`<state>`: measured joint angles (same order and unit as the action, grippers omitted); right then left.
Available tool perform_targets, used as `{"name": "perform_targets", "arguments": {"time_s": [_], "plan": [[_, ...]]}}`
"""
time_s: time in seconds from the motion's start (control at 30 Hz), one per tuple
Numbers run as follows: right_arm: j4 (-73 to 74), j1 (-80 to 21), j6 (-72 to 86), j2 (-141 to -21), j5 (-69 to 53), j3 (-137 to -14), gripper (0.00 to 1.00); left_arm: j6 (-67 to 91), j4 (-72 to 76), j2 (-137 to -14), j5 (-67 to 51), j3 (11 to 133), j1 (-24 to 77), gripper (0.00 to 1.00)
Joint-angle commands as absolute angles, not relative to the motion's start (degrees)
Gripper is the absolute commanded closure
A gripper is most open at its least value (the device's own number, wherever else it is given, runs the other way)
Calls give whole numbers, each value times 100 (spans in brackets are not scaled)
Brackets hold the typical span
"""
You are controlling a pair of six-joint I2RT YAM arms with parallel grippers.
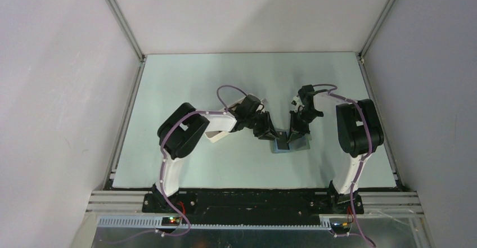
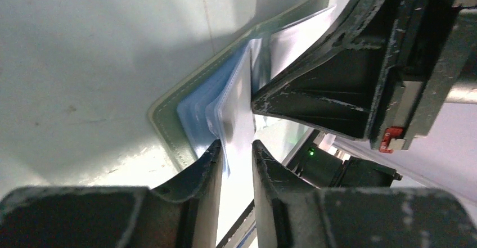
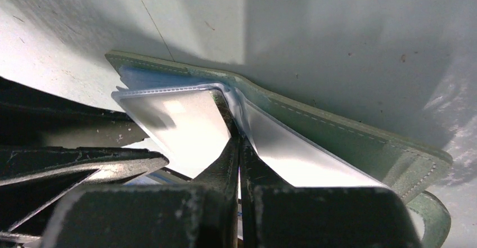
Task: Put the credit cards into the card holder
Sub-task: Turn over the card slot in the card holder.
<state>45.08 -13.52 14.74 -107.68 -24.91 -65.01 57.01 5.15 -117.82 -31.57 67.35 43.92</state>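
The card holder [image 1: 281,148] is lying open near the middle of the table [image 1: 185,79]. The right tool [image 3: 236,140] is pinching one clear sleeve [image 3: 174,130] tight. The left tool [image 2: 235,147] is straddling another sleeve, and I cannot tell whether it is gripping.

1 card holder [image 1: 289,143], 1 desk [image 1: 185,85]. 2 arms: left arm [image 1: 180,132], right arm [image 1: 357,127]. 2 grippers: left gripper [image 2: 235,147], right gripper [image 3: 239,138]. Clear sleeves [image 2: 239,99] in holder: several, exact no. can't be told.

On table [image 1: 197,79] – card holder [image 1: 298,146] mid, near front edge; L gripper [image 1: 272,137] on its left, R gripper [image 1: 291,138] right.
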Motion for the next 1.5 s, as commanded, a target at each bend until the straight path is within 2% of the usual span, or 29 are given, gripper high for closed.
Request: {"name": "perform_targets", "arguments": {"time_s": [0.0, 0.23, 0.3, 0.37, 0.4, 0.5, 0.77, 1.03, 1.3, 1.37, 1.43, 1.47], "plan": [[4540, -1353, 1446, -10819, -2149, -6513, 100, 5692, 650, -11787, -3236, 7104, 4463, 72], [4482, -1369, 1434, -10923, -2403, -6513, 100, 5748, 545, -11938, -3114, 7231, 4560, 71], [4444, -1359, 1439, -10839, -2532, -6513, 100, 5624, 272, -11950, -2923, 7253, 4561, 75], [4413, -1343, 1450, -10657, -2655, -6518, 100, 5458, -181, -11911, -2700, 7318, 4557, 84], [4404, -1309, 1461, -10511, -2703, -6514, 100, 5396, -412, -11879, -2638, 7333, 4554, 94], [4387, -1227, 1467, -10215, -2941, -6517, 99, 5182, -664, -11562, -2434, 7268, 4506, 100], [4356, -912, 1518, -9557, -3469, -6513, 96, 4446, -2486, -10808, -1735, 7358, 4245, 100], [4389, -887, 1495, -9502, -3552, -6513, 90, 3918, -4452, -11155, -898, 8387, 4358, 100], [4176, -910, 1605, -9589, -3736, -6364, 85, 3870, -5314, -11742, -779, 9655, 4678, 100], [4092, -909, 1633, -9641, -3800, -6312, 85, 3904, -5337, -11984, -1010, 9928, 4735, 98], [3987, -918, 1649, -9699, -3888, -6254, 85, 3944, -5329, -12204, -1227, 10187, 4785, 92], [3967, -915, 1658, -9726, -3936, -6215, 85, 3992, -5311, -12328, -1325, 10257, 4797, 84]]}}
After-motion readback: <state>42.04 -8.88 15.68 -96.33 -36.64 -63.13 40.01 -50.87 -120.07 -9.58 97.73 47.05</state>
